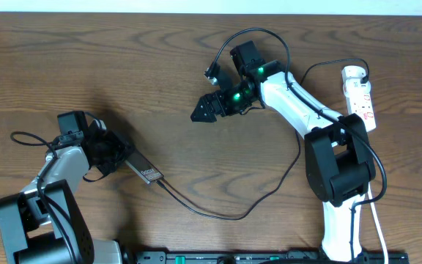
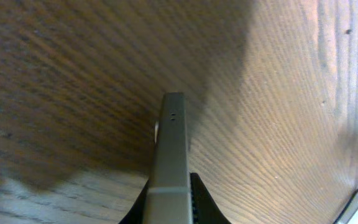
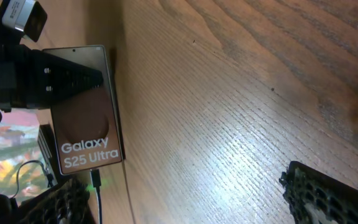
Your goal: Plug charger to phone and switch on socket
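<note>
The phone (image 1: 145, 171) is up on its edge left of centre, held between the fingers of the left claw (image 1: 121, 158), which reaches in from the left side. The charger (image 1: 218, 215) meets the phone's right-hand end and seems seated there, though the joint is too small to be sure. From there it runs along the front, bends right and climbs toward the socket (image 1: 359, 95) at the far right edge. The right claw (image 1: 205, 108) hangs behind the phone near the middle, well apart from it.

Glossy phone (image 3: 83, 129), matt grained wooden table (image 3: 229, 93)
</note>
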`<state>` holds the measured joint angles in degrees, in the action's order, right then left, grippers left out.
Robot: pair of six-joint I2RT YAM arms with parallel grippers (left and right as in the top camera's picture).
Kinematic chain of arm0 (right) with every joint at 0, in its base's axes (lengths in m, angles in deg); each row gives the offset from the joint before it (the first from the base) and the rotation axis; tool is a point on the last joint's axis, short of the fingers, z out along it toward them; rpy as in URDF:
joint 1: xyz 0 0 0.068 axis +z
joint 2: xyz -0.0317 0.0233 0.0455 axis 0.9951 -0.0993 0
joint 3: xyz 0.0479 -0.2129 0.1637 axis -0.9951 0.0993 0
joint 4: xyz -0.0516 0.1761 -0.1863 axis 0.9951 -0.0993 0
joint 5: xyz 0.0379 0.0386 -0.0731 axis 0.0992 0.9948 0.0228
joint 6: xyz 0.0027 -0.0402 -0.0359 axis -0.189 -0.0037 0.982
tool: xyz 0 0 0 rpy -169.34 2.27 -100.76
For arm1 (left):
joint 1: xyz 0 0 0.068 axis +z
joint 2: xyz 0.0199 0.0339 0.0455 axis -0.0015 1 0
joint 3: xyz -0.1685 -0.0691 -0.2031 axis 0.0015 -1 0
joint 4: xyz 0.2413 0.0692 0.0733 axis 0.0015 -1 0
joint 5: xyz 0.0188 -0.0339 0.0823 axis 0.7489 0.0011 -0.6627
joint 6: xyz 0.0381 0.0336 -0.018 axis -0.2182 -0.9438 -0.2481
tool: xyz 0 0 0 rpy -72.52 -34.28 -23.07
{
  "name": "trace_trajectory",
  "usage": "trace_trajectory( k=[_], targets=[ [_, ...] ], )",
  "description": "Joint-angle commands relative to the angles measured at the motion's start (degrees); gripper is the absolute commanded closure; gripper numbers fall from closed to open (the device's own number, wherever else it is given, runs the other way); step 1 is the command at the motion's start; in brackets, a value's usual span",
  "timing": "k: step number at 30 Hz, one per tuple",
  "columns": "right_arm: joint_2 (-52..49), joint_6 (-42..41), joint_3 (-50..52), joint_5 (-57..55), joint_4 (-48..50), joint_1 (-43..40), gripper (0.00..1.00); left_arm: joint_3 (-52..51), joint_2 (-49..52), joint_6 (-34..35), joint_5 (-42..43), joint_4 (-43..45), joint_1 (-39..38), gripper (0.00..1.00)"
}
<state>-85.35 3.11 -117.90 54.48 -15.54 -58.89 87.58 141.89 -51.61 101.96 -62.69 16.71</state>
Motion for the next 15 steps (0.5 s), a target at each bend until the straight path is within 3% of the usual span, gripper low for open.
trace_trajectory(
  k=[1, 5, 9, 12, 15],
  targets=[
    [0.8, -0.3, -1.1, -0.1, -0.2, -0.2, 0.01, -0.9, -0.6, -1.6, -2.6, -0.7, -0.1, 0.85],
    [0.8, -0.3, -1.1, -0.1, -0.2, -0.2, 0.01, -0.9, -0.6, -1.6, -2.4, -1.3, -0.1, 0.66],
    [0.8, -0.2, -1.1, -0.1, -0.2, -0.2, 0.01, -0.9, -0.6, -1.6, -2.4, -2.2, -0.1, 0.60],
    [0.8, -0.3, -1.1, -0.1, -0.2, -0.2, 0.01, -0.9, -0.6, -1.6, -2.4, -3.3, -0.1, 0.48],
    [0.8, -0.3, -1.1, -0.1, -0.2, -0.2, 0.01, -0.9, -0.6, -1.6, -2.4, -4.7, -0.1, 0.45]
  ],
)
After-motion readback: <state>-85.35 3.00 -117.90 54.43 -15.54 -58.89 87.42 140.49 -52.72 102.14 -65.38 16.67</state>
